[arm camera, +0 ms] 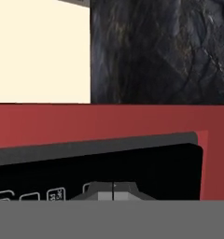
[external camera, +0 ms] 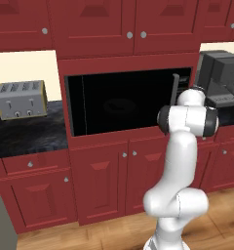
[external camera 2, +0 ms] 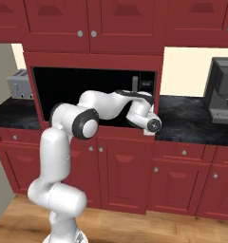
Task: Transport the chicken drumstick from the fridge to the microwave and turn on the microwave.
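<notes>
Two fingertips pressed together, holding nothing, put the gripper (arm camera: 114,190) at the microwave's (external camera: 119,105) right-hand button panel (arm camera: 95,179). The last step, switching on, looks underway; next comes a push on the start button. I cannot make out the drumstick behind the dark door.

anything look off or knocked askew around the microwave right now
Nothing stands out. The microwave sits square in its red cabinet, door shut. The toaster and coffee machine stand upright on the dark counter. The shut pincer is at the microwave's button panel.

A home kitchen: red cabinets (external camera: 94,19) wrap the built-in microwave (external camera: 119,102), with a toaster (external camera: 20,99) left of it on dark stone counter (external camera: 26,134).
</notes>
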Controlling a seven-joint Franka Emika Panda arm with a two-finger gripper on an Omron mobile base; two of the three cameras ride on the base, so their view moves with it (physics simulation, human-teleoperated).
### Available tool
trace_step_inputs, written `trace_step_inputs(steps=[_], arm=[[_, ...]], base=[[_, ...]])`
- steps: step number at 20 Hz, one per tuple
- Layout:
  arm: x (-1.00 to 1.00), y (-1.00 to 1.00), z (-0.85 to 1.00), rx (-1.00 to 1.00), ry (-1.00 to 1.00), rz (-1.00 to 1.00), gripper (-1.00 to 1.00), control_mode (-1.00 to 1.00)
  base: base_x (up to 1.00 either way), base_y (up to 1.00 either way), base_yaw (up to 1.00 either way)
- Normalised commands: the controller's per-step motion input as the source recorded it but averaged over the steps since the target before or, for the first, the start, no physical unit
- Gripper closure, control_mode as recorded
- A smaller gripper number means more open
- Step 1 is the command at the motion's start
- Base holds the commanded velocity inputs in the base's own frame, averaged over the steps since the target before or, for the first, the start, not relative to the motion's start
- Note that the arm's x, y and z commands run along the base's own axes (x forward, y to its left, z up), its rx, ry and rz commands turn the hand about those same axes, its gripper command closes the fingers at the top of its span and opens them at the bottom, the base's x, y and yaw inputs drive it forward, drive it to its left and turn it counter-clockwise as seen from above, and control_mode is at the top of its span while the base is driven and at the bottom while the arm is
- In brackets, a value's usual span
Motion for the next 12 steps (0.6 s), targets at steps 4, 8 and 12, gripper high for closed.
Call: trace_step_inputs(steps=[4, 8, 12], arm=[[0.18, -0.13, -0.03, 0.01, 0.00, 0.00, 1.00, -1.00], [0.15, -0.06, 0.00, 0.00, 0.02, 0.00, 1.00, -1.00], [-0.18, -0.01, 0.00, 0.00, 0.02, 0.00, 1.00, -1.00]], base=[[0.00, 0.00, 0.00], [0.00, 0.00, 0.00], [0.00, 0.00, 0.00]])
